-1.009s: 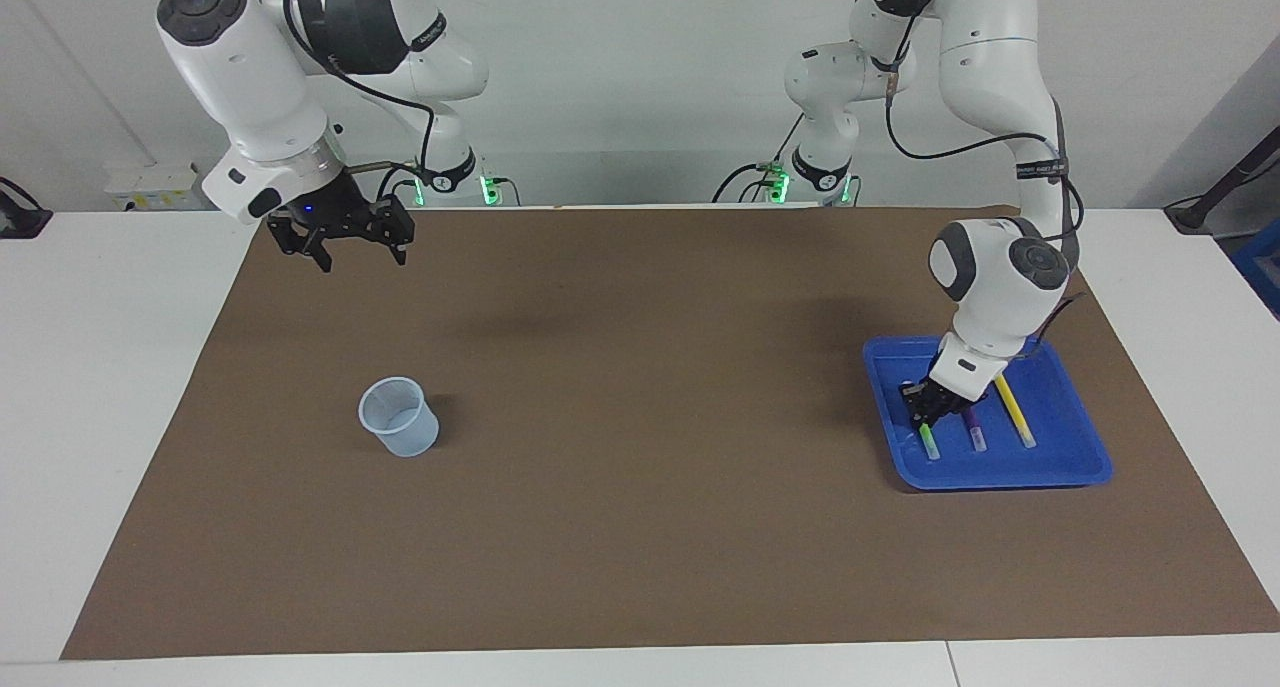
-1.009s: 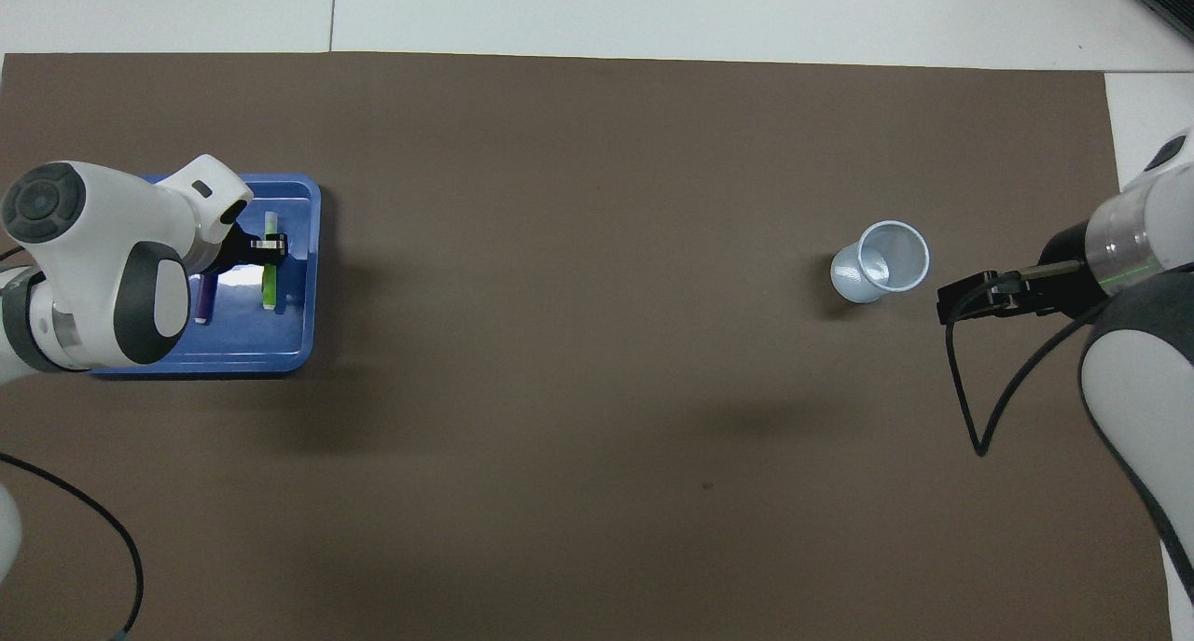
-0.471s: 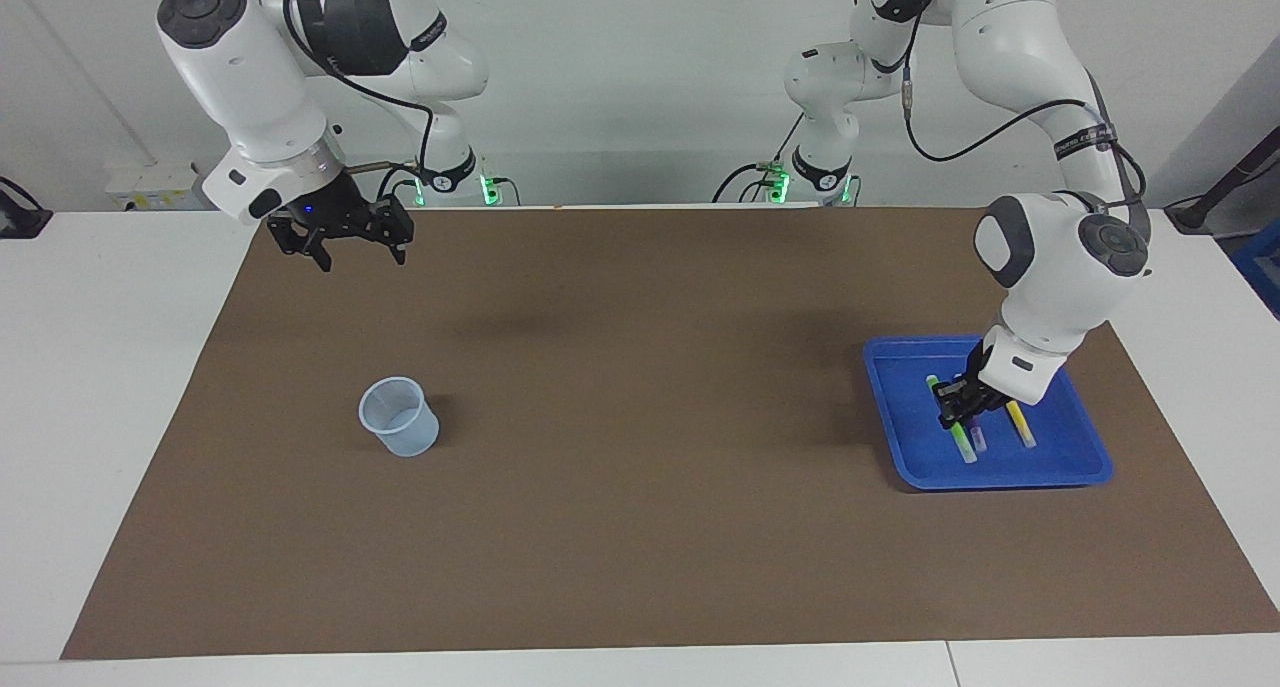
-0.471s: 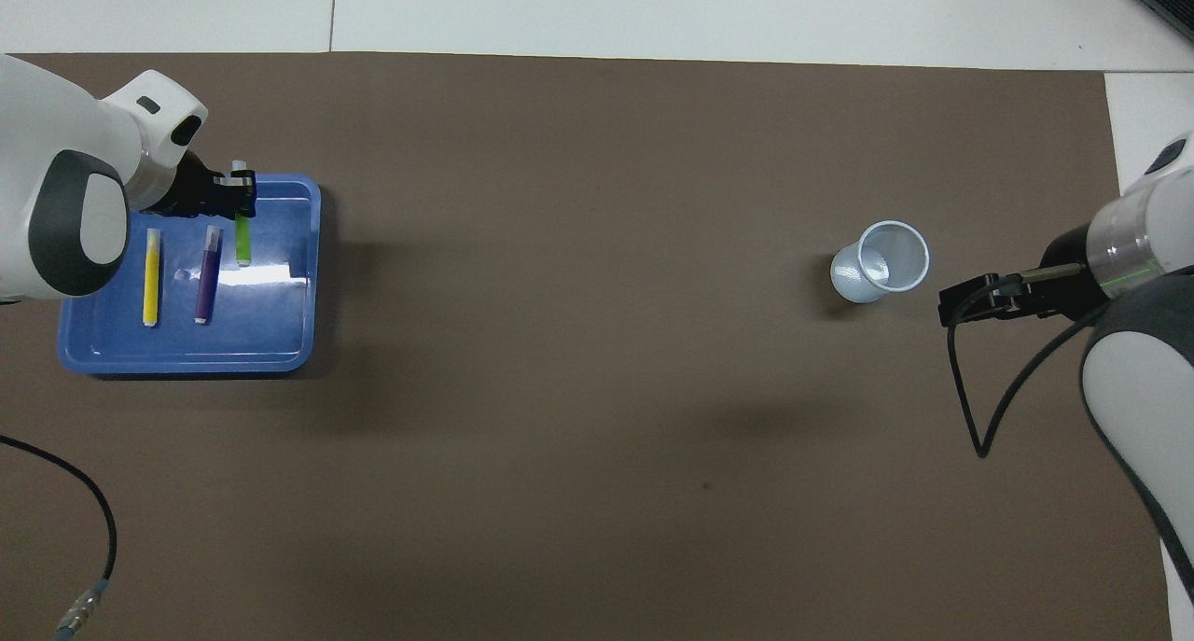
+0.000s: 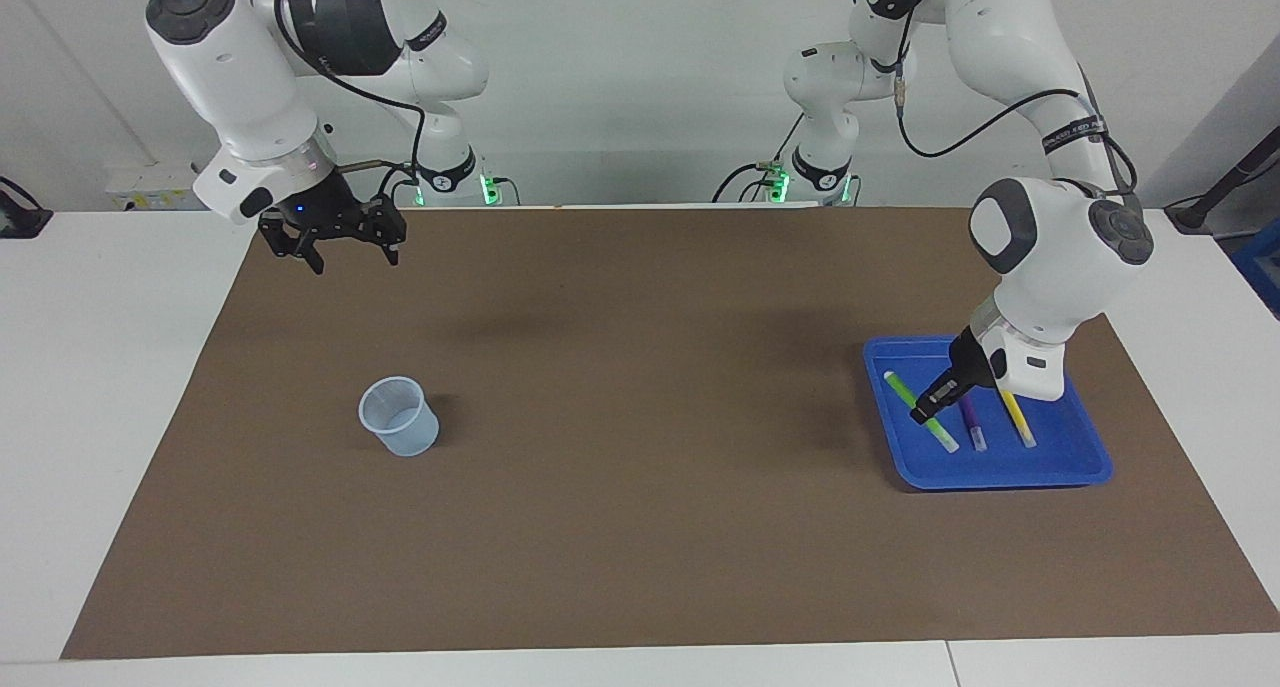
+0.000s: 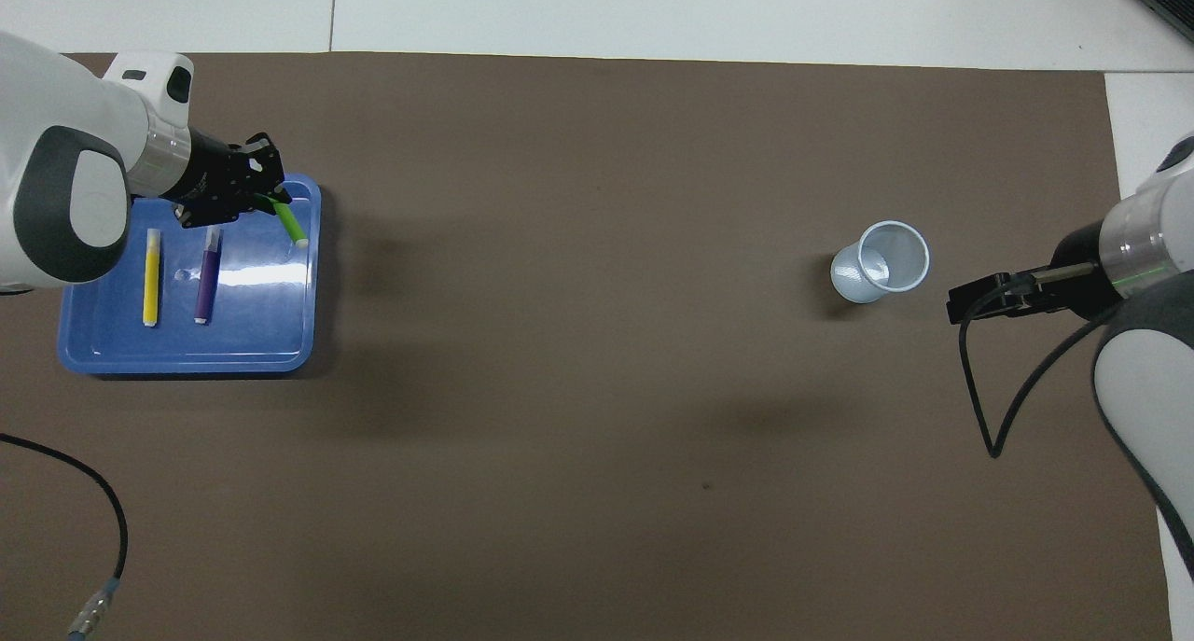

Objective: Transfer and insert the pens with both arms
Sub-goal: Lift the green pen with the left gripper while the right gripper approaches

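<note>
Pens first: from the facing view I see the green pen (image 5: 918, 411) clamped in my left gripper (image 5: 925, 410), lifted and tilted over the blue tray (image 5: 1000, 472), while the purple pen (image 5: 971, 424) and yellow pen (image 5: 1017, 416) lie flat in the tray beside it. My right gripper (image 5: 343, 252) hangs with fingers spread over the brown mat (image 5: 640, 527), well apart from the tray, toward the right arm's end; that arm waits. The clear cup (image 5: 400, 430) stands upright on the mat, also well apart from the tray.

From overhead, the left gripper (image 6: 250, 195) grips the green pen (image 6: 290, 222) near its middle, the pen's whitish tip sitting over the tray's (image 6: 187, 361) rim on the cup side. The purple pen (image 6: 206, 276) and yellow pen (image 6: 150, 278) rest in the tray. The right gripper (image 6: 959, 303) is high above the mat, well away from the cup (image 6: 881, 260).

I judge this the lift-out step. Next I need to carry the pen toward mid-mat, level it, and bring the right gripper in for the handover.
</note>
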